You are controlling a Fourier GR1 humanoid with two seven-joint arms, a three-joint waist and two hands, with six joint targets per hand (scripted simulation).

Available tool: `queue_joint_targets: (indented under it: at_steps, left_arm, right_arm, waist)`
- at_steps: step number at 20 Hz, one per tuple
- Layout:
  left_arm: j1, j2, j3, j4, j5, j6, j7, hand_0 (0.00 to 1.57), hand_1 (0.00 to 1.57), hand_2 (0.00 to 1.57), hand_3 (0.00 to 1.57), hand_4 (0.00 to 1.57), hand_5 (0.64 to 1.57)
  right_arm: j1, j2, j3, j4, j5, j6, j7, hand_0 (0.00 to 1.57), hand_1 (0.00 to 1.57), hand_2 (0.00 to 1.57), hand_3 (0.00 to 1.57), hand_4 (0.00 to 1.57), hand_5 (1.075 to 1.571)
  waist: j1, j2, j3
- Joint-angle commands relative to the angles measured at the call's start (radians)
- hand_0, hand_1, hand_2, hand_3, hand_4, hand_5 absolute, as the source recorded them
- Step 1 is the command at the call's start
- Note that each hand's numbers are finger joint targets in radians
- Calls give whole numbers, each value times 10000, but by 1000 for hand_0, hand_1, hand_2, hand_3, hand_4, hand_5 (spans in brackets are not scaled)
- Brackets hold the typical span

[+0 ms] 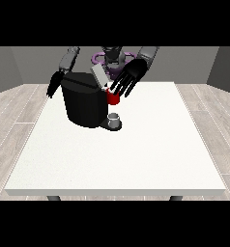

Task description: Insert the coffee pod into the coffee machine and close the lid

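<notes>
The black coffee machine (84, 102) stands on the white table (136, 154) at the back left. Its grey lid (98, 75) is tilted up and open. A red thing at the machine (113, 99) sits at its right side under the lid. The hand at the view's right (130, 75) hovers just above and right of that red thing, open, with its fingers spread and pointing down-left. The hand at the view's left (54, 85) hangs open behind the machine's left edge, holding nothing. A small grey thing (115, 118) rests on the machine's base in front.
The robot's torso (112, 57) is behind the machine at the table's far edge. White tabletop stretches in front of and to the right of the machine, bounded by the near edge (117, 192). Wooden floor surrounds the table.
</notes>
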Motion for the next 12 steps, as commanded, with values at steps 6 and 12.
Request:
queue_joint_targets:
  at_steps: [6, 12]
  left_arm:
    - [1960, -1689, 200, -423, 865, -339, 246, 0, 0, 282, 0, 0, 1571]
    - [3678, -3283, 2772, -172, 4065, -322, -801, 0, 0, 0, 0, 467, 1571]
  right_arm:
    - [1597, -243, -613, 1028, -561, 420, -754, 0, 0, 0, 0, 0, 1571]
    - [2419, -119, -553, 823, -409, 147, -344, 0, 0, 0, 0, 0, 1571]
  waist:
    - [1412, -2276, -8]
    - [2378, -3562, -54]
